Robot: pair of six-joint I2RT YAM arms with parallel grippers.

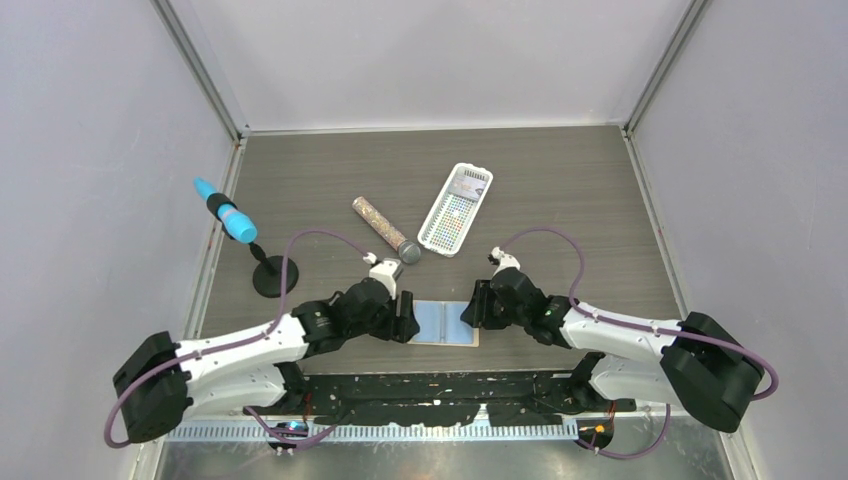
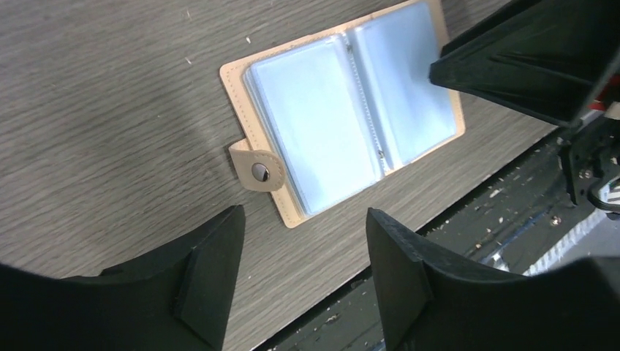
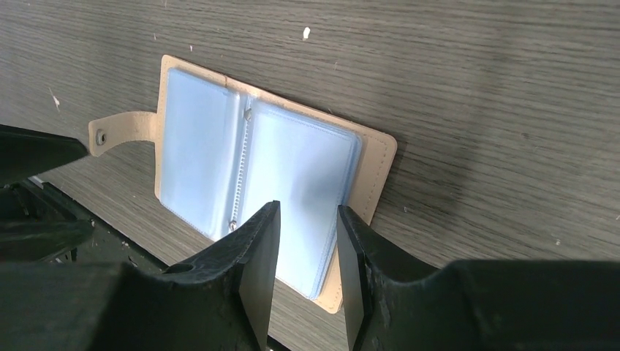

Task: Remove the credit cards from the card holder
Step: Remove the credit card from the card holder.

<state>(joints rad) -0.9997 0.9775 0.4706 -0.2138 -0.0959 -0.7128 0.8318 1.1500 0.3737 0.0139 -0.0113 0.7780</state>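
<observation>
Top external: the card holder (image 1: 443, 323) lies opened flat on the table (image 1: 600, 200), close to its near edge, between the two grippers.
Left gripper (image 1: 408, 322): jaws spread well apart with nothing between them, low at the holder's left edge.
Left wrist: the tan tab (image 2: 256, 170) with its snap points toward the fingers (image 2: 212, 270); the holder sits just ahead of them, apart from both.
Right gripper (image 1: 472, 312): at the holder's right edge, with a narrow gap showing between the jaws.
Right wrist: the two fingers (image 3: 256, 256) straddle the near edge of the right-hand page; whether the tips touch it cannot be told from this angle.
Pockets (image 2: 314, 124): shiny bluish-grey sleeves on both pages, with a seam running down the middle.
Credit cards: possibly behind the hazy sleeves, but no card edge can be made out.
Glittery tube (image 1: 385, 229): lying slantwise farther back, well apart from the holder.
White basket (image 1: 456, 208): beside the tube, to its right, also set at a slant.
Blue-tipped object (image 1: 225, 211): on a black stand at the table's left edge.
</observation>
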